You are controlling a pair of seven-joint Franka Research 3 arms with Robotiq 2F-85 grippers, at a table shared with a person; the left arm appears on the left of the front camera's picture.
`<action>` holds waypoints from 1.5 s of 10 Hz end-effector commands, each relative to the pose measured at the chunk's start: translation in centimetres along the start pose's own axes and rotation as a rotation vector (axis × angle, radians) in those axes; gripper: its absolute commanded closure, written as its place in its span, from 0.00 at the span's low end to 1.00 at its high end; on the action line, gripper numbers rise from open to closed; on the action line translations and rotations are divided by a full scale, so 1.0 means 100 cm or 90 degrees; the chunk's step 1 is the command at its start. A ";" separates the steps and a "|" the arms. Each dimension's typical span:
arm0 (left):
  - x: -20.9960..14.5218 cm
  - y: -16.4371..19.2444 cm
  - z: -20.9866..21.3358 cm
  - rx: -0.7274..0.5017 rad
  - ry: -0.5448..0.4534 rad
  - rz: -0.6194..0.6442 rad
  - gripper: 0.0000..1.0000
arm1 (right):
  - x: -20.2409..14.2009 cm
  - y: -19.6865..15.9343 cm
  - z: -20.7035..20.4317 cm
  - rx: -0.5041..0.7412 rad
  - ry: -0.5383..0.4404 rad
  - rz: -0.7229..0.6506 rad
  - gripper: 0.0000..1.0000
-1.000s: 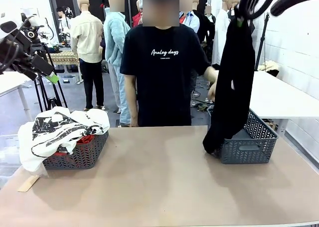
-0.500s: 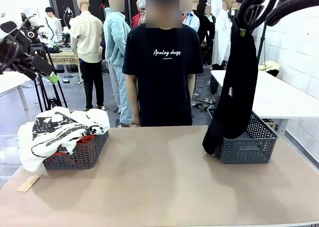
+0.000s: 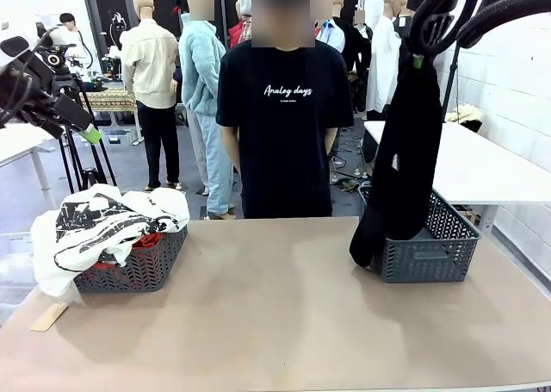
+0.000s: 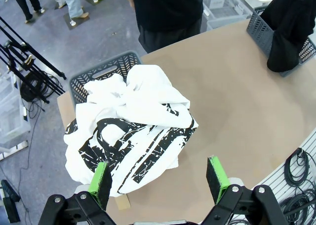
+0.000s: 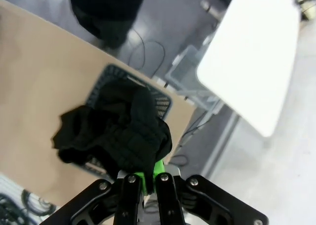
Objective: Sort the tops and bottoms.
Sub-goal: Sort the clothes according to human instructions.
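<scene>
The right gripper, its green pads pinched together on the waist end of the black bottoms, holds the garment high above the grey basket at the table's right edge, so the cloth hangs full length with its lower end draped over the basket's near left corner rather than inside; from this height the garment looks set to be lowered and dropped in. At the table's left edge a second grey basket is heaped with the tops: the white shirt with bold black print spills over the rim, the orange-red one peeking out beneath it. The left gripper hovers above that pile, fingers spread wide and empty, apparently parked clear of the work. A person at the far edge wears a black T-shirt lettered "Analog days", arms held behind the back.
</scene>
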State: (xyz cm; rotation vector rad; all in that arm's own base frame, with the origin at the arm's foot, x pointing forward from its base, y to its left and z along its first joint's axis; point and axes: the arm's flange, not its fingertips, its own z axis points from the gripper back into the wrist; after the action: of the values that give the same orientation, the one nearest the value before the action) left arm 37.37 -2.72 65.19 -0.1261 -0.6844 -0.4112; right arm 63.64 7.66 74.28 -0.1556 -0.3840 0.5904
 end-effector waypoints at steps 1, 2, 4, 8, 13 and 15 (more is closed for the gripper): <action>0.000 0.000 0.000 0.008 -0.005 0.002 0.00 | 0.000 -0.038 -0.062 0.101 0.058 -0.090 1.00; 0.000 0.000 0.000 0.008 -0.005 0.002 0.00 | 0.000 -0.047 -0.093 0.173 0.071 -0.094 1.00; 0.000 0.000 0.000 0.008 -0.005 0.002 0.00 | 0.003 -0.037 -0.143 0.261 0.130 -0.091 1.00; 0.000 0.000 0.000 0.008 -0.005 0.002 0.00 | -0.024 -0.013 -0.189 0.286 0.163 -0.074 1.00; 0.000 0.000 0.000 0.008 -0.005 0.002 0.00 | -0.030 0.001 -0.262 0.307 0.278 -0.089 1.00; 0.000 0.000 0.000 0.008 -0.005 0.002 0.00 | -0.046 0.006 -0.316 0.309 0.245 -0.151 1.00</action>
State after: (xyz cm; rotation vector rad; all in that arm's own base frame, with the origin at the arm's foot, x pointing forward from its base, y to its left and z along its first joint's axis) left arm 37.37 -2.72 65.18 -0.1261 -0.6844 -0.4112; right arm 72.39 4.53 44.67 0.2228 0.1553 0.4566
